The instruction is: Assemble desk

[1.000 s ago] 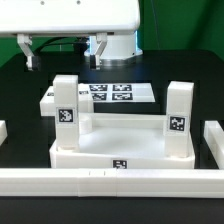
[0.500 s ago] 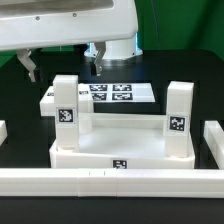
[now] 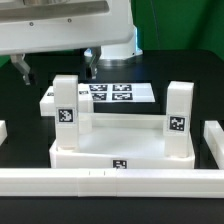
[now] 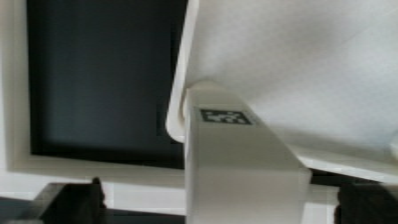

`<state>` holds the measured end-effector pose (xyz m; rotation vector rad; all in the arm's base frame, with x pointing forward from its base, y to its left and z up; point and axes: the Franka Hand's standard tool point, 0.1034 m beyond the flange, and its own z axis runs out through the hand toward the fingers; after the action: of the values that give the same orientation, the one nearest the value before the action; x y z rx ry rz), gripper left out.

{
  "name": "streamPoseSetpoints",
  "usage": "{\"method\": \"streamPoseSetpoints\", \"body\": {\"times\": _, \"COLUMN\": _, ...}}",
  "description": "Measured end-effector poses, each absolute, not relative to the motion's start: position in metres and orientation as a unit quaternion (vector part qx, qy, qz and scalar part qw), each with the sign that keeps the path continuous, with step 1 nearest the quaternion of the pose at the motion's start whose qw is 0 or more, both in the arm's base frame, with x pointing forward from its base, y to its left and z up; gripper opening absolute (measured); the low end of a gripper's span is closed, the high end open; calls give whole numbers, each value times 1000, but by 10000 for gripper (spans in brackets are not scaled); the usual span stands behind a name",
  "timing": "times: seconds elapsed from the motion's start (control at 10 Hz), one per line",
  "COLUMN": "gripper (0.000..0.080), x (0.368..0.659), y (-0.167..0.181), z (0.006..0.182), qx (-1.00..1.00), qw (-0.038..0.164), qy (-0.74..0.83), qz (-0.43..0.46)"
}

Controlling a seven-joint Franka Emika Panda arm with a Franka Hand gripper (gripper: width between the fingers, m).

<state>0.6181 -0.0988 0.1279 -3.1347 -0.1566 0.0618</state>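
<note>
Your gripper point(image 3: 57, 68) hung above the desk top point(image 3: 92, 157) with its jaws spread wide and nothing between the pads. It was over the leg point(image 3: 67, 110) that stood upright at the desk top's end on the exterior view's left. The wrist view showed that tagged leg running up between the two dark fingers point(image 4: 68, 200), apart from both. The desk top itself lay flat on the black table, just behind the front rail point(image 3: 110, 181) and in front of the marker board point(image 3: 110, 93).

You should have watched the descent. One finger looked nearer the leg than the other, so I judged a tip could land on the leg's top face, or the close could come off-centre and tilt the leg in its seat. Any twist on a seated leg could also have dragged the whole desk top sideways against the rail.

The count was one desk top and two legs plainly upright on it, the second point(image 3: 178, 122) at the opposite end. A third white piece point(image 3: 46, 99) sat behind the first leg, too hidden for me to name. There was one marker board and three rail pieces around the desk top
</note>
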Motion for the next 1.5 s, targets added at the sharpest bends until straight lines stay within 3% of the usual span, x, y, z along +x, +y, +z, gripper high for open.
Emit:
{"method": "streamPoseSetpoints", "body": {"times": 0.3, "gripper": 649, "x": 633, "y": -94, "z": 127, "qx": -998, "qw": -15, "qy": -60, "qz": -14}}
{"method": "streamPoseSetpoints", "body": {"times": 0.7, "gripper": 629, "x": 624, "y": -101, "z": 119, "qx": -998, "qw": -9, "qy": -54, "qz": 0}}
{"method": "streamPoseSetpoints", "body": {"times": 0.8, "gripper": 424, "x": 622, "y": -101, "z": 118, "qx": -999, "qw": -9, "qy": -53, "qz": 2}}
{"method": "streamPoseSetpoints", "body": {"times": 0.9, "gripper": 424, "x": 622, "y": -101, "z": 118, "qx": -999, "qw": -9, "qy": -54, "qz": 2}}
{"method": "streamPoseSetpoints", "body": {"times": 1.0, "gripper": 289, "x": 622, "y": -101, "z": 117, "qx": -999, "qw": -9, "qy": -54, "qz": 3}}
{"method": "streamPoseSetpoints", "body": {"times": 1.5, "gripper": 289, "x": 622, "y": -99, "z": 117, "qx": -1000, "qw": -9, "qy": 2, "qz": 1}}
